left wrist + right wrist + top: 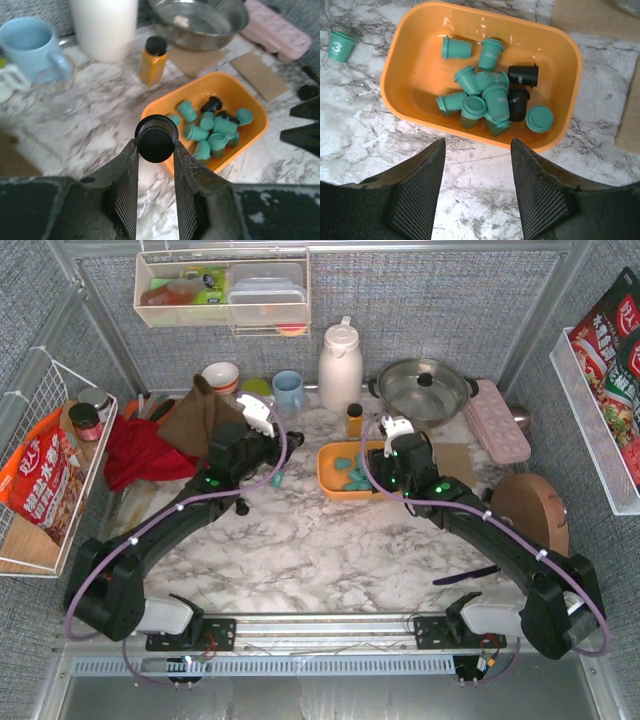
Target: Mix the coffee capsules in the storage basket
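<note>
The orange storage basket (330,472) sits mid-table and holds several teal and two black coffee capsules (487,95). It also shows in the left wrist view (250,107). My left gripper (156,146) is shut on a black capsule (156,139) at its fingertips, held above the marble just left of the basket; in the top view the gripper (276,443) is left of the basket. One teal capsule (341,46) stands loose on the table left of the basket (277,478). My right gripper (477,150) is open and empty, above the marble at the basket's near edge.
An amber bottle (354,420), a white jug (340,365), a blue mug (289,390) and a steel pot (425,390) stand behind the basket. A pink egg tray (497,420) and a round wooden board (530,510) lie right. A red cloth (140,455) lies left.
</note>
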